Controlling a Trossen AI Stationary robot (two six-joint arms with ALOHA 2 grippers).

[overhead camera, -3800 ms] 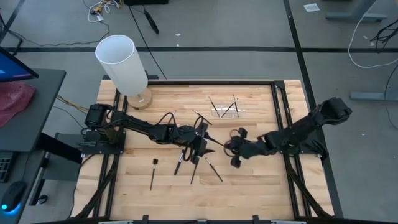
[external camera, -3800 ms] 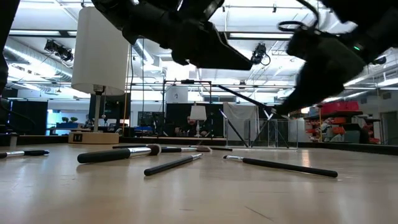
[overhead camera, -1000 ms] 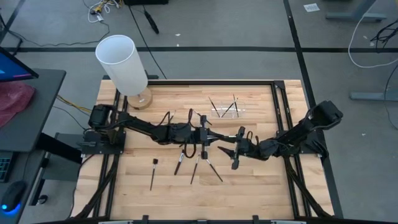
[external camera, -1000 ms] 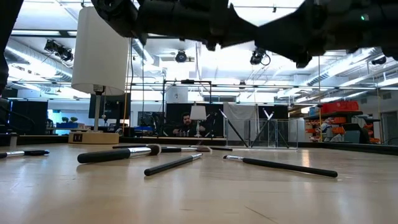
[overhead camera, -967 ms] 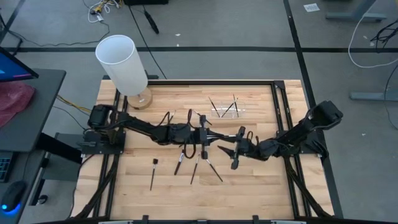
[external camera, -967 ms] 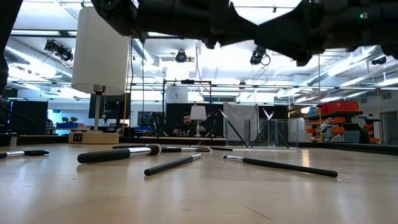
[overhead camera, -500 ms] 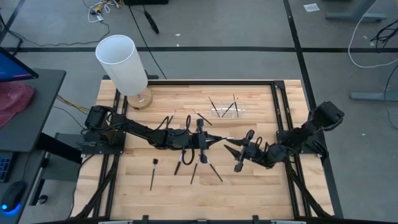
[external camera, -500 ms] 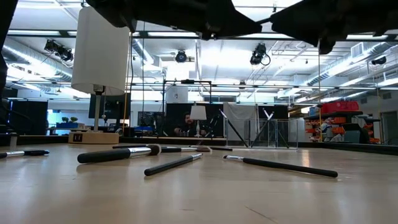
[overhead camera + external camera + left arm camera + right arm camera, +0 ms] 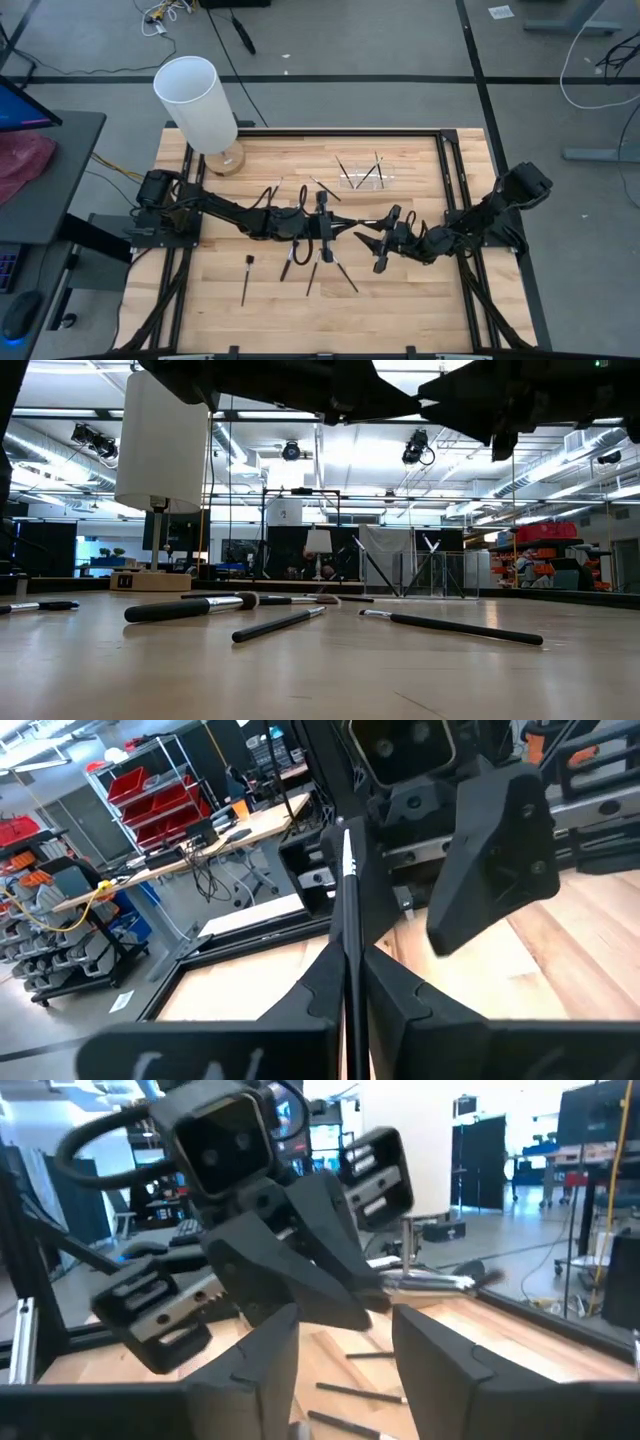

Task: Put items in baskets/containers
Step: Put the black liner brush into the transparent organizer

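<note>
Above mid-counter, left end effector [image 9: 330, 229] clamped on a makeup brush [image 9: 347, 910], right end effector [image 9: 385, 240] spread just beside its tip. Light, stiff, slick handle: best pinched mid-shaft. More brushes [image 9: 300, 262] loose on the wooden counter [image 9: 400, 300]; clear holder [image 9: 362, 176] beyond; workshop behind.

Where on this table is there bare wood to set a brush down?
Free: the near-right corner of the table, and the far strip between the white cylinder and the clear holder. Crowded: the middle, where both claws meet above the loose brushes.
</note>
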